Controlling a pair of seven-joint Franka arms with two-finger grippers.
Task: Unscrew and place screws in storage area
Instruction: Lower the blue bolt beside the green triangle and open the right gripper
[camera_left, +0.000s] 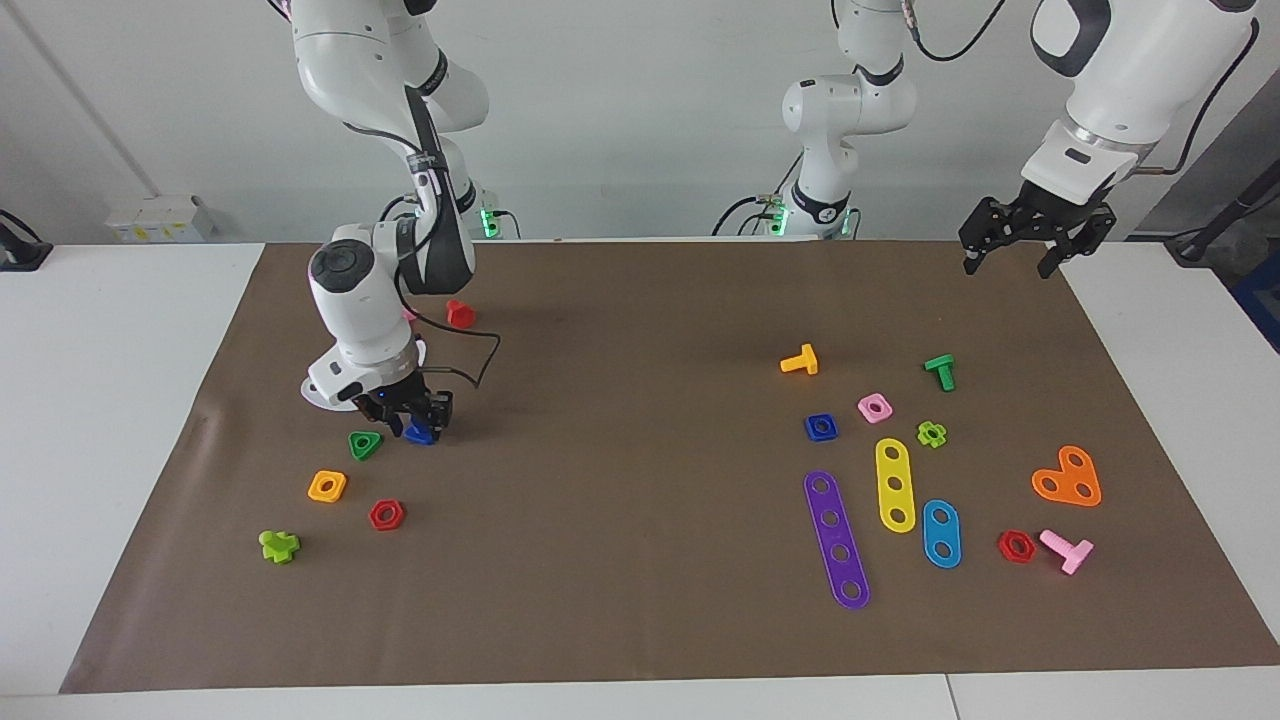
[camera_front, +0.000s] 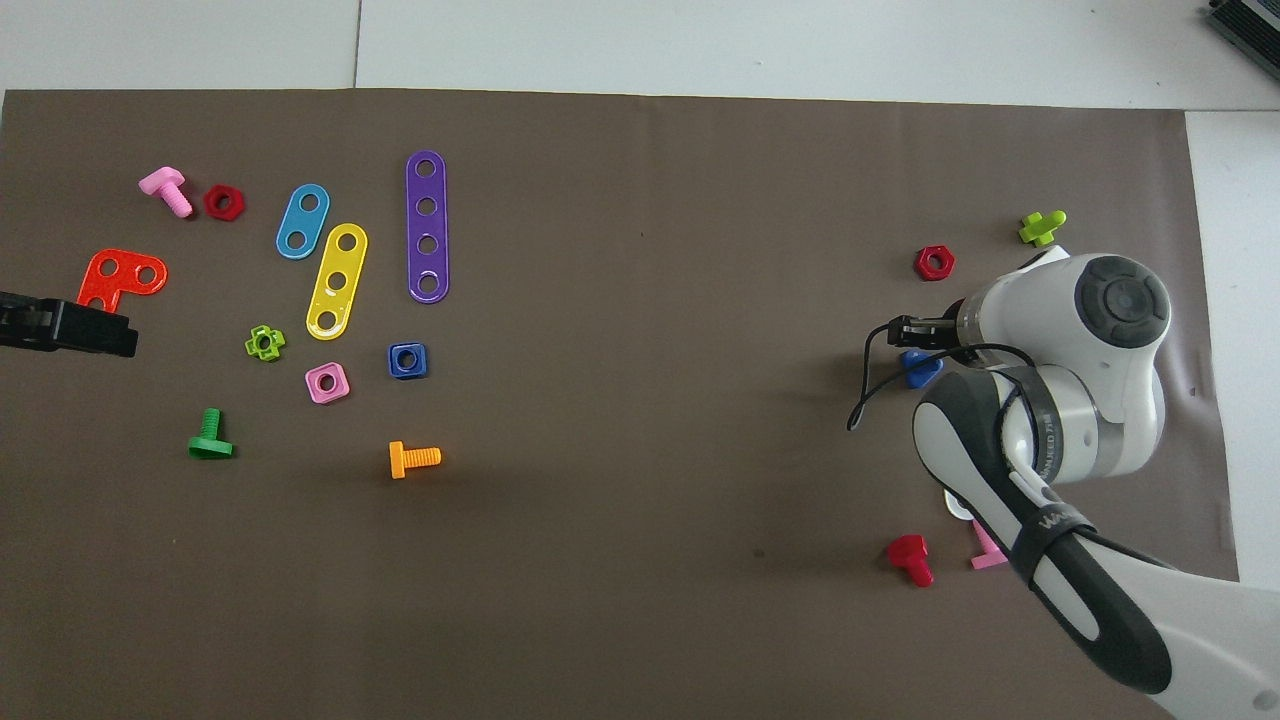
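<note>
The dark-blue bolt rests low on the brown paper mat toward the right arm's end of the table. My right gripper is down at the mat and opening at the bolt. In the overhead view the bolt shows just beside the right gripper, with the arm covering much around it. My left gripper hangs open and empty, high over the mat's edge at the left arm's end; it also shows in the overhead view. The left arm waits.
A green triangular nut, orange square nut, red hex nut, lime bolt and red bolt lie around the right gripper. Toward the left arm's end lie a blue square nut, a purple strip and several other bolts, nuts and strips.
</note>
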